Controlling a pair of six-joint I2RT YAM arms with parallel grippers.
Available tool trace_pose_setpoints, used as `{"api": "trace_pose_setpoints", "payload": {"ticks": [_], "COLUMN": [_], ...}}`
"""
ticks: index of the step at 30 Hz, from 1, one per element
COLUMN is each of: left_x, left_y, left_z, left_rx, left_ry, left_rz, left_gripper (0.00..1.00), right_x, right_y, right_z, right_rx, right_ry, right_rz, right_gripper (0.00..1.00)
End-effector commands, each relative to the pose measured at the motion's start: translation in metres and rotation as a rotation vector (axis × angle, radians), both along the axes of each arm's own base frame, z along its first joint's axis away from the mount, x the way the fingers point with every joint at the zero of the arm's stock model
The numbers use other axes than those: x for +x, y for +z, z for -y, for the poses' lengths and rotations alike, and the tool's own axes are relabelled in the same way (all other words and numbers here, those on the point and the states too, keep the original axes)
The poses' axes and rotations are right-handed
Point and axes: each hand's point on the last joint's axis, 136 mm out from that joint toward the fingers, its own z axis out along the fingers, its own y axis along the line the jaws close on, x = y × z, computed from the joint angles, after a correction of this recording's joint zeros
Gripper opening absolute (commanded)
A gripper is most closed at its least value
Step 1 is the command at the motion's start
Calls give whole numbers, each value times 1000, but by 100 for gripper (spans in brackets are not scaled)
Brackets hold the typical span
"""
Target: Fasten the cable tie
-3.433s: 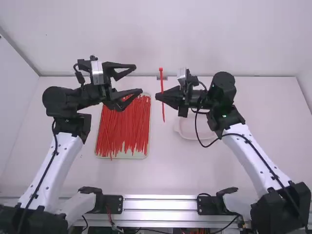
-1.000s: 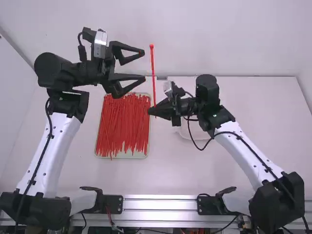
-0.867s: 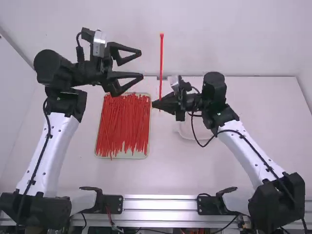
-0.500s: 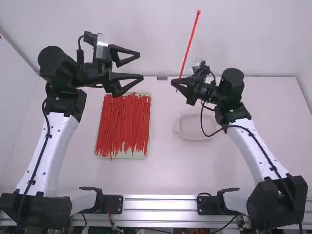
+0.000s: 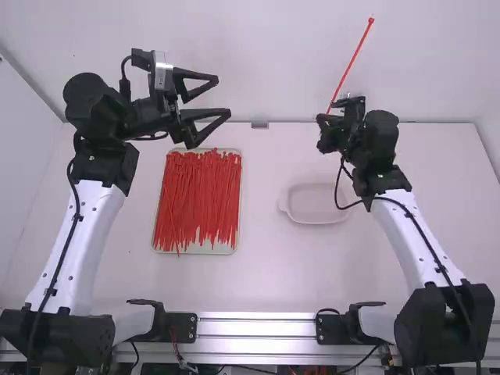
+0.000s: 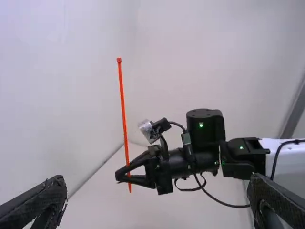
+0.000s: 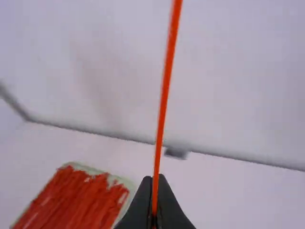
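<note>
1. now the cable tie (image 5: 351, 61) stands tilted high over the bench (image 5: 266, 258), its lower end clamped in your right jaws.
2. your left jaws hang wide apart, well off, above the tray (image 5: 199, 251) of spare ties (image 5: 199, 199).
3. close the gap slowly; take the head end squarely.
</note>
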Motion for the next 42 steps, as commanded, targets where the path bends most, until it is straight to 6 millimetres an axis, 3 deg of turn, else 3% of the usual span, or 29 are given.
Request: {"api": "trace_pose_setpoints", "payload": {"ticks": [1,13,18,23,29,33,42], "left_x": [5,5,7,9,18,22,52], "left_y": [0,-3,-5,-4,-3,-1,1], "left_z": [-5,-3,-5,-5,-8,-13,-33], "left_rx": [5,5,5,-3,-26,-32,-127], "left_ry": [23,13,19,35,88,115,309], "left_rz": [20,-3,-17,-25,-52,-47,-151], "left_gripper": [99,99,99,99,99,99,99], "right_x": [20,58,69,72,61,50,16], "right_y": [-4,-57,-75,-84,-64,-43,-1], "right_z": [29,81,90,101,85,56,-10], "right_rx": [-61,-52,-69,-146,-321,-439,-595], "right_ry": [-172,-299,-321,-493,-685,-719,-759], "right_rz": [7,-100,-186,-244,-214,-173,-48], "right_gripper": [0,0,0,0,0,0,0]}}
